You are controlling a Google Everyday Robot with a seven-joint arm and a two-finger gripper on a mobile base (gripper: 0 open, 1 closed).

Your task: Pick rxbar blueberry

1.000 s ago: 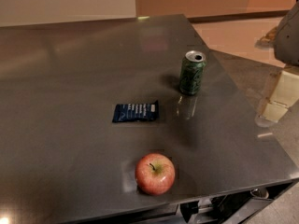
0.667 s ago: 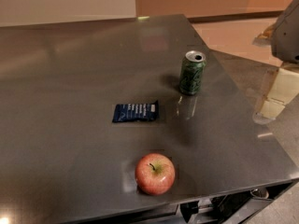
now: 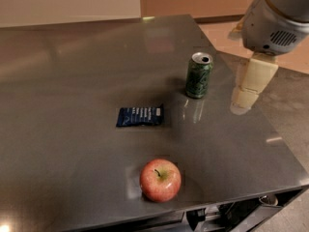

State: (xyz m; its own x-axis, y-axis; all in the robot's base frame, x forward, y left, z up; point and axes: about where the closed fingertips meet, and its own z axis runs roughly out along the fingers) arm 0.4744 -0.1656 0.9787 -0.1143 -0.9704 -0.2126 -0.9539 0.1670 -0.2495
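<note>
Jaws moved leftward, now right of can (image 3: 199, 75); rxbar blueberry (image 3: 140, 116) untouched.

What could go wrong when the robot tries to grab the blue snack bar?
The gripper hangs at the right, just beyond the green can; reaching across, it could knock the can over. The rxbar blueberry lies flat on the smooth table, so it may slide instead of being lifted.
</note>
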